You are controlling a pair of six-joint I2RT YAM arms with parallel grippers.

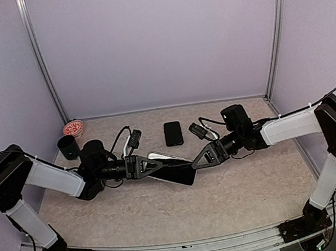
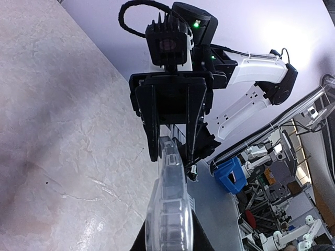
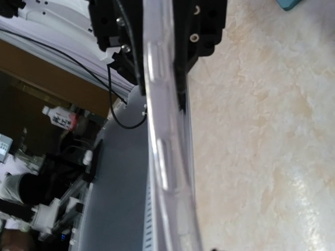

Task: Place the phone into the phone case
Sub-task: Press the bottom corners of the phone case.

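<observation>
Phone case [image 1: 172, 169] pinched in left claw [image 1: 150, 165], right claw [image 1: 196, 164] grip unclear, phone [image 1: 173, 133] only seen overhead

A: Colour of the phone case [image 2: 170, 209]?
B: Clear, see-through. Black for the phone [image 1: 173, 133], for the left pincer [image 1: 153, 164] and the right pincer [image 1: 194, 164].
A: And the worktop [image 1: 238, 190]?
B: Beige, with faint marble veins. Pale lilac on the walls [image 1: 157, 40]. White shells with black joints on the arms [image 1: 292, 126]. Black cup [image 1: 67, 147]; red and white round thing [image 1: 73, 128]. Bright blue for the box [image 2: 230, 175].
</observation>
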